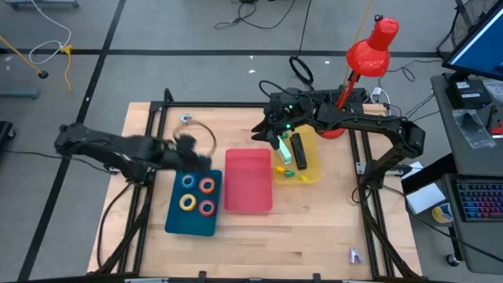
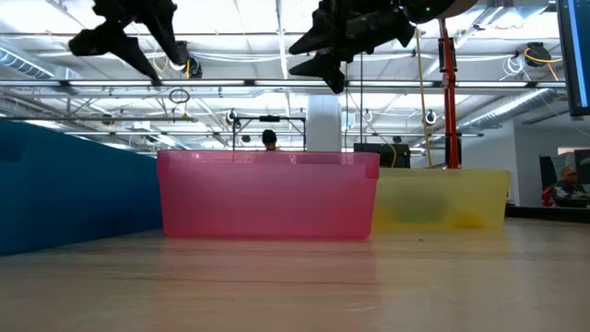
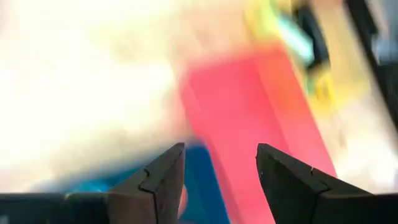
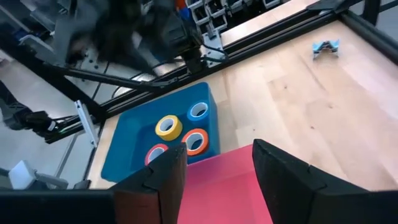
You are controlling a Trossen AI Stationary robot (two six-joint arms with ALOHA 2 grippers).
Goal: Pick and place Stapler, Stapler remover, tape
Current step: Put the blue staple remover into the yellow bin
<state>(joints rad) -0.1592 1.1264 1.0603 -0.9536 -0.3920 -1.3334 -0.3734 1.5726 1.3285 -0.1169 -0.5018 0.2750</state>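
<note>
High view, stapler (image 1: 299,150) lengthwise in yellow tray (image 1: 313,169), both grippers' jaws apart, empty.

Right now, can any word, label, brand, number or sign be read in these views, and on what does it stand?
None can be read.
Blue tray, pink tray, yellow tray: plain, no print shows.
Tape rolls: no lettering shows.
Stapler: too small to tell.
Screen and keyboard beside the table: too small to read.
</note>
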